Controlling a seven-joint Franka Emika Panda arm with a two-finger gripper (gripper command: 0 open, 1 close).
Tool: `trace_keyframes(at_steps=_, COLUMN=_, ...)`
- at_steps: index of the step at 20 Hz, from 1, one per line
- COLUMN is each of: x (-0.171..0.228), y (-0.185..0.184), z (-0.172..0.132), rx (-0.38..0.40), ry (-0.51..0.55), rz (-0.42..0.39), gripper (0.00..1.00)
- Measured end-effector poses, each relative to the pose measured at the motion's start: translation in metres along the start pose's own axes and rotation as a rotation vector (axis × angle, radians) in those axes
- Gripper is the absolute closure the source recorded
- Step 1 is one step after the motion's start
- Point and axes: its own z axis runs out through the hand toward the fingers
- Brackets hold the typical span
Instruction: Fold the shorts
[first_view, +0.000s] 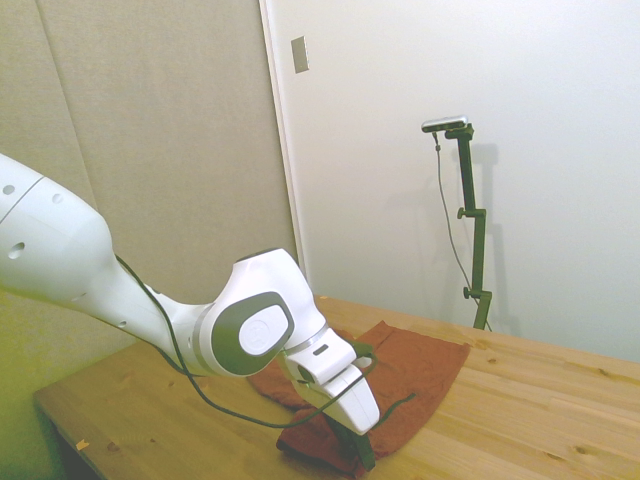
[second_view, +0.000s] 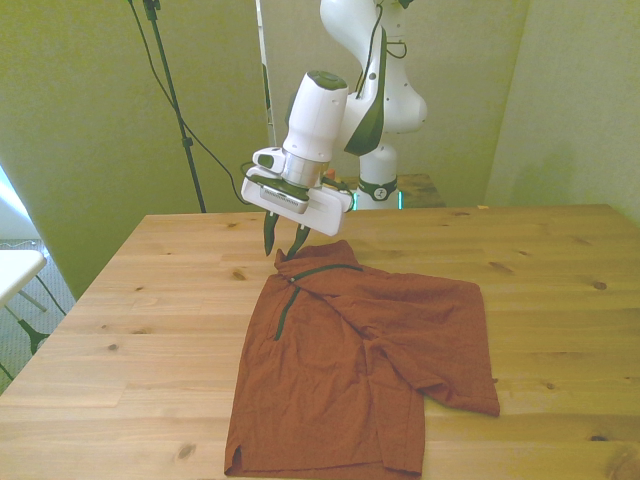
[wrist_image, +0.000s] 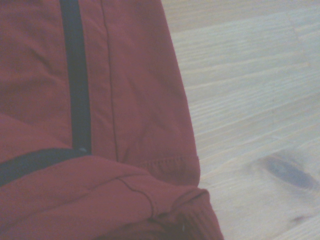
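Note:
The rust-orange shorts (second_view: 350, 360) lie spread and partly folded over on the wooden table (second_view: 150, 300), with a dark zipper line (second_view: 290, 300) near their far corner on the front view's left. My gripper (second_view: 283, 250) hovers just above that corner, open, with nothing between its fingers. From the side, the gripper (first_view: 362, 452) stands low over the near edge of the shorts (first_view: 420, 365). Up close, the wrist view shows the shorts (wrist_image: 130, 100), their dark zipper line (wrist_image: 75, 100) and a stitched hem corner lying on the wood.
Bare wood (second_view: 560, 270) surrounds the cloth on all sides, and the table's front edge runs close to the shorts' hem (second_view: 300, 470). A small orange scrap (first_view: 82, 445) lies near the table edge in the side view.

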Motion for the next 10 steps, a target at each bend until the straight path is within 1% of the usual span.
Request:
trace_keyframes(at_steps=2, x=-0.005, y=-0.011, z=-0.028, rx=0.030, ry=0.064, rz=-0.074, gripper=0.00)
trace_keyframes(at_steps=3, x=-0.014, y=-0.021, z=-0.047, rx=0.052, ry=0.095, rz=-0.120, gripper=0.00)
trace_keyframes(at_steps=6, x=-0.059, y=-0.054, z=-0.089, rx=0.090, ry=0.183, rz=-0.286, gripper=0.00)
trace_keyframes(at_steps=8, x=-0.096, y=-0.076, z=-0.103, rx=0.098, ry=0.246, rz=-0.404, gripper=0.00)
trace_keyframes(at_steps=10, x=-0.140, y=-0.091, z=-0.102, rx=0.094, ry=0.311, rz=-0.517, gripper=0.00)
